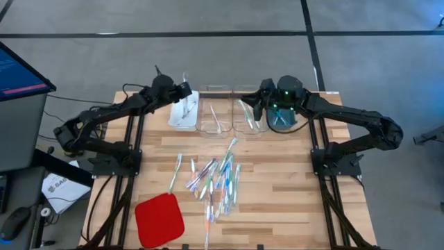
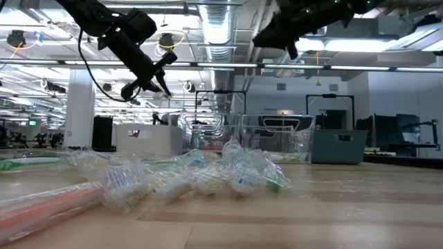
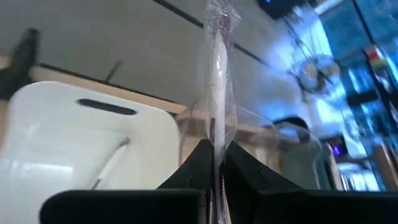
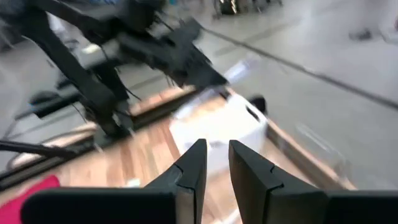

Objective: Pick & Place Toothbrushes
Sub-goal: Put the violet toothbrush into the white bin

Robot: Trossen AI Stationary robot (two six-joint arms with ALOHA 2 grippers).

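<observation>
Holding one wrapped toothbrush [image 3: 217,62] roughly level in the left hand [image 3: 214,149], fingers pinched together near its middle, above the white tray [image 1: 182,119] at the rear left of the surface [image 1: 284,187]. Judging it light and stiff along the shaft, with a loose, crinkly clear sleeve that is probably slick (likely to slide or swivel in a pinch). Reckoning the firmest hold to be mid-handle, squeezing through the film onto the plastic itself and not onto empty wrapper at either end.

Seeing a thin stick lying in the white tray already, and another in the clear tray [image 1: 211,119] just beside it, with a second clear tray [image 1: 244,122] further along. Leaving the bulk of the toothbrushes [image 1: 218,180] heaped mid-surface, overlapping and crossing, so probably needing a pick from the edge of the heap to avoid dragging neighbours.

Hovering the right hand [image 4: 214,152] near the second clear tray, fingers narrowly apart with nothing visible between them.

Working on pale wood planks, smooth and flat, giving little friction against the film. Noting the red pad [image 1: 159,219] at the front left corner, apart from the heap. Looking beyond: a monitor [image 1: 17,73] off to the left, grey floor all round, and a large hall with ceiling ducts and strip lights behind.
</observation>
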